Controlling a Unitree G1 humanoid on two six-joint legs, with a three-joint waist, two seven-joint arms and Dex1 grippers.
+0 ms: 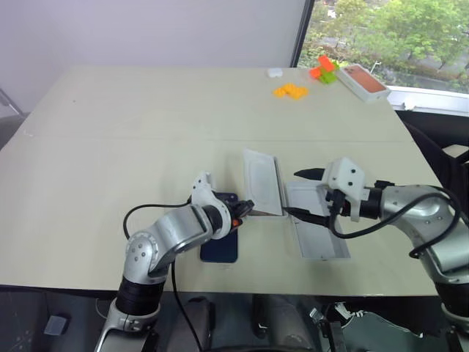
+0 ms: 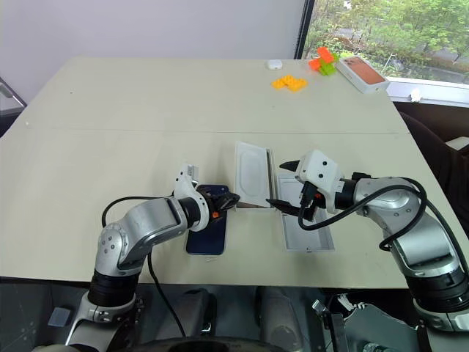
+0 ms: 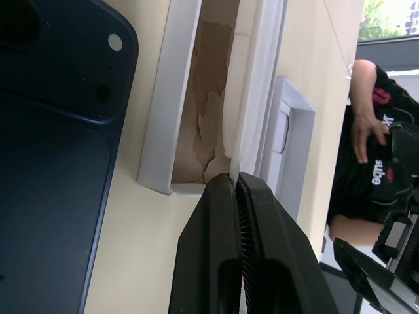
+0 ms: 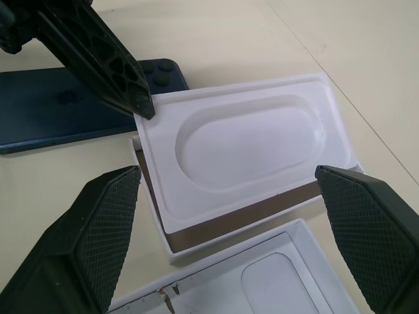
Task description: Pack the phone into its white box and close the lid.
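Observation:
The dark navy phone (image 1: pixel 220 246) lies flat on the table with its camera bump up. Right of it stands the white box (image 4: pixel 255 208), its brownish floor partly showing. A flat white insert (image 4: pixel 242 144) with an oval recess sits tilted over the box. My left gripper (image 1: pixel 247 207) is shut on the insert's near edge, just past the phone's top. The lid (image 1: pixel 320 233) lies inner side up to the right of the box. My right gripper (image 1: pixel 293 192) hovers open above the lid's far end, beside the box, holding nothing.
At the far right corner lie a box with a salmon-orange top (image 1: pixel 363 81), orange bricks (image 1: pixel 291 91), orange and green blocks (image 1: pixel 323 70) and a small white object (image 1: pixel 275 72). A person (image 3: pixel 366 131) sits beyond the table's right side. The table's front edge runs just below the phone.

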